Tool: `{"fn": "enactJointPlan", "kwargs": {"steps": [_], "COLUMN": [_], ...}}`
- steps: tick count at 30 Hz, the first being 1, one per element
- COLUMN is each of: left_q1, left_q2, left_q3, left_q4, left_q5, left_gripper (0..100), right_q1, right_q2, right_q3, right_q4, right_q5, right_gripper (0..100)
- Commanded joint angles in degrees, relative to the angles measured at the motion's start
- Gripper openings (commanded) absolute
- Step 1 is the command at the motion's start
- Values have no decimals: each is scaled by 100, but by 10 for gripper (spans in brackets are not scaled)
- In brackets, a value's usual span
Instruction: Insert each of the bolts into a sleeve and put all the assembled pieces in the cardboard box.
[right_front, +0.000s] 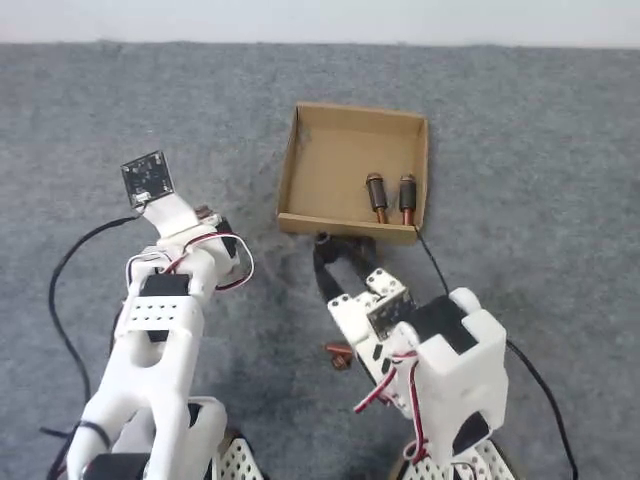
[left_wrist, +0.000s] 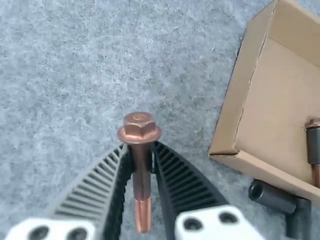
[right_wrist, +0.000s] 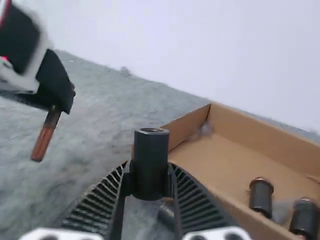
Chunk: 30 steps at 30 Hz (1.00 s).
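Just in front of the cardboard box (right_front: 350, 226), close to its near wall, the right end effector (right_wrist: 150, 169) is clenched on a dark sleeve (right_wrist: 150, 150). The sleeve's open mouth is at the free end past the fingertips, and it shows as a dark ring in the right wrist view.

The left end effector (left_wrist: 141, 149) hangs off to the box's left over the grey worktop (right_front: 120, 90), clamped on a copper bolt (left_wrist: 139, 132). The hex head is on the wrist-camera side of the fingers. The shank hangs out the other side, tilted, with the threaded tip toward the worktop.

Key relation: the bolt lies to the left of the sleeve, apart from it, with bare worktop between. The two long axes are not in line. The bolt tip points down, not at the sleeve mouth. My read is that the next move needs the tip brought across to the mouth and both axes made to match before any push. A tilted entry would likely jam or knock the sleeve askew. Neither arm is clearly nearer the meeting point.

Two assembled pieces (right_front: 377, 196) lie side by side in the box near its right wall. A loose bolt (right_front: 338, 355) lies on the worktop beside the right arm, so there is more to do after this pair.
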Motion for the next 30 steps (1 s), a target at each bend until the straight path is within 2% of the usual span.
{"fn": "enactJointPlan", "kwargs": {"steps": [1, 5, 17, 23, 30], "left_q1": [-26, -26, -35, -26, -9], "left_q2": [-308, -308, -352, -360, -360], "left_q3": [-75, -75, -119, -391, -998], "left_q4": [-193, -193, -211, -668, -677], "left_q5": [18, 18, 26, 26, 18], "left_gripper": [12, 12, 12, 12, 12], "right_q1": [-259, -541, -497, -497, -497], "right_q2": [-365, -576, -716, -716, -708], "right_q3": [193, 510, 545, 545, 545], "right_q4": [-198, -198, -171, -57, -48], "right_q5": [53, 53, 53, 53, 44], "right_gripper": [6, 6, 6, 6, 6]}}
